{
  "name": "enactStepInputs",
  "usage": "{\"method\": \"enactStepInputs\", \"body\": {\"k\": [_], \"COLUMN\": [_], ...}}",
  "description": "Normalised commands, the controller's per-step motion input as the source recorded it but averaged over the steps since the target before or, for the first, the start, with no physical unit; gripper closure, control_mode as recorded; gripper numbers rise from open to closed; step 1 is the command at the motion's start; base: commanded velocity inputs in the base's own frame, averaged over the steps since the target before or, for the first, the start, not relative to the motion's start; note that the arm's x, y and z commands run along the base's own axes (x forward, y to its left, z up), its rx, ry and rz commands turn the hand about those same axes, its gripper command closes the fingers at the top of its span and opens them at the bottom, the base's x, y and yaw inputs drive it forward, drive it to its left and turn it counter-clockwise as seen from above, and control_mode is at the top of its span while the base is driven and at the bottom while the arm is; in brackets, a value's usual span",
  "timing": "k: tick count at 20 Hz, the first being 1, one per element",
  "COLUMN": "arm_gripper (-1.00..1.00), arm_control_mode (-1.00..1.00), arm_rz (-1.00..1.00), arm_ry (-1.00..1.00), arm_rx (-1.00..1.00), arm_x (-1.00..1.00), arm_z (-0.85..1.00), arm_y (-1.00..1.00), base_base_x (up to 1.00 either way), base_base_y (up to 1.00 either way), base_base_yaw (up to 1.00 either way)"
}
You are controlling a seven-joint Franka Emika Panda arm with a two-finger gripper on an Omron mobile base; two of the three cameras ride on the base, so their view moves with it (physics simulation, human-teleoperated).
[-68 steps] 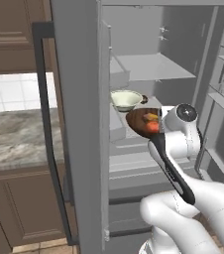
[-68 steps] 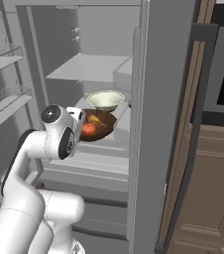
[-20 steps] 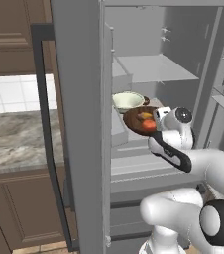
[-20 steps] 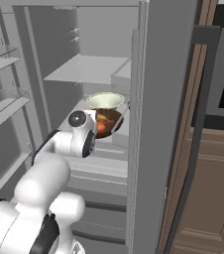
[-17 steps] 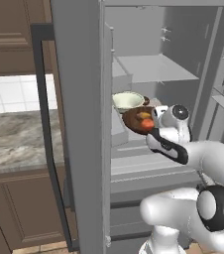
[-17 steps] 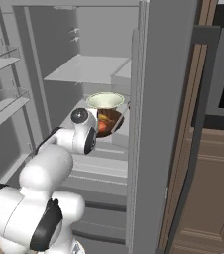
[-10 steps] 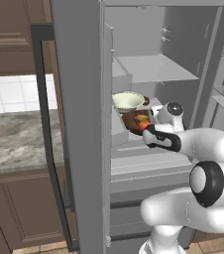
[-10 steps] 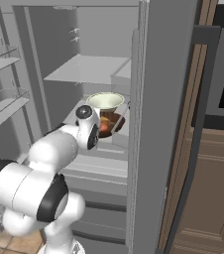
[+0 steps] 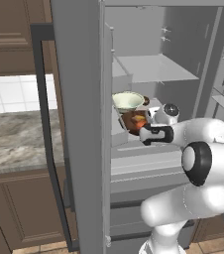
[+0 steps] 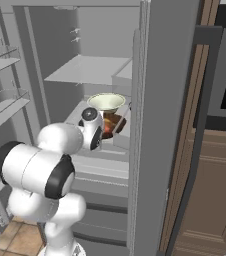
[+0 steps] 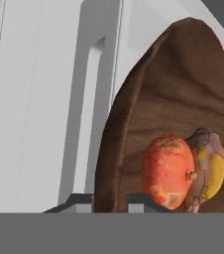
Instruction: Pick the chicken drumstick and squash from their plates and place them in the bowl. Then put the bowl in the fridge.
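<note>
Gripping the unlabelled bowl [image 11: 173,104] inside the fridge [image 9: 183,59].

The fridge [image 9: 79,124] stands open. There is lots of free room over the top shelf [image 9: 151,68]. Lower down it is tight: a pale bowl [image 9: 128,100] sits just behind the brown bowl [image 9: 134,120], and the fridge wall [image 10: 152,100] is close beside them.

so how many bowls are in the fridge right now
2. The dark wooden bowl sits on the middle shelf of the fridge, pinched at its rim by the gripper. A pale bowl sits just behind it. The door edge may hide more.
</note>
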Motion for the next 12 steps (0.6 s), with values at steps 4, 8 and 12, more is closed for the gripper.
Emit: {"method": "enactStepInputs", "body": {"k": [4, 8, 12], "arm_gripper": [1.00, 1.00, 1.00], "arm_control_mode": [-1.00, -1.00, -1.00], "arm_rz": [0.00, 0.00, 0.00], "arm_ry": [0.00, 0.00, 0.00], "arm_rx": [0.00, 0.00, 0.00], "arm_x": [0.42, 0.40, 0.32], "arm_z": [-0.14, -0.08, -0.06], "arm_y": [0.00, 0.00, 0.00], "base_base_x": [0.00, 0.00, 0.00], "base_base_y": [0.00, 0.00, 0.00], "base_base_yaw": [0.00, 0.00, 0.00]}}
